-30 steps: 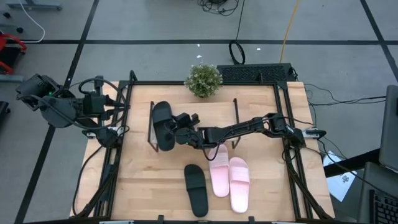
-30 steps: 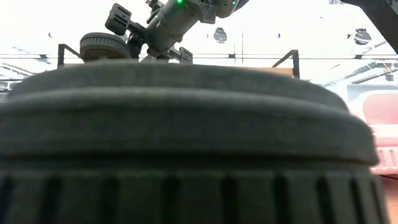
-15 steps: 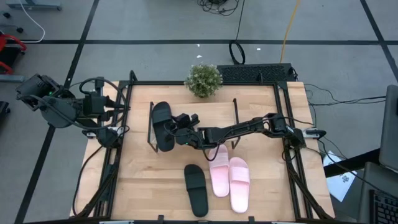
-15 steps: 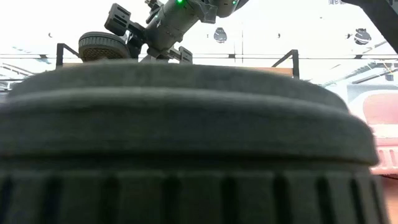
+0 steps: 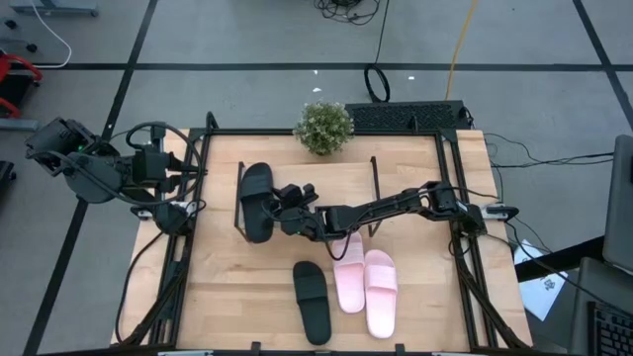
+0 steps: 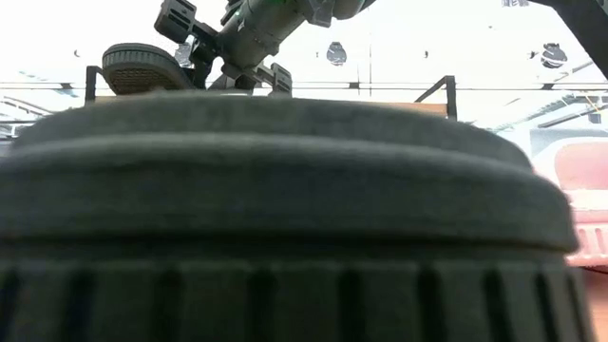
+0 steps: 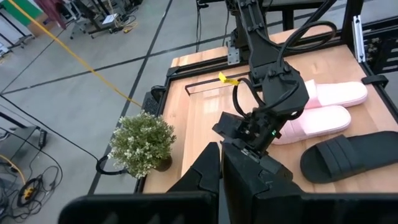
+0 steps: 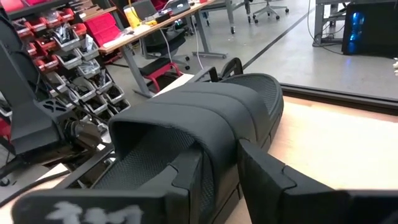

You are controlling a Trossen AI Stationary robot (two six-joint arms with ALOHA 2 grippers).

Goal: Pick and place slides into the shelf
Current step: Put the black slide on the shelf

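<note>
The right gripper (image 5: 280,206) has its jaws clamped on the strap of a black slide (image 5: 255,201), one dark finger (image 8: 186,177) under the strap and the other outside it, holding it over the left end of the shelf (image 5: 376,174), a low rack of thin black metal legs. The left gripper (image 7: 219,163), fingers pressed together with nothing between them, is parked off the table's left edge.

The held slide is matte, with a wide ribbed strap and a finely dimpled footbed. A second black slide (image 5: 312,301) lies flat near the front of the wooden table (image 5: 218,297), its grooved sole edge filling the low view. Just right of it two pale pink slides (image 5: 366,287), smooth and rounded, lie side by side, touching. That makes four slides: two black, two pink. One small bushy potted plant (image 5: 322,127) stands at the table's back edge.
</note>
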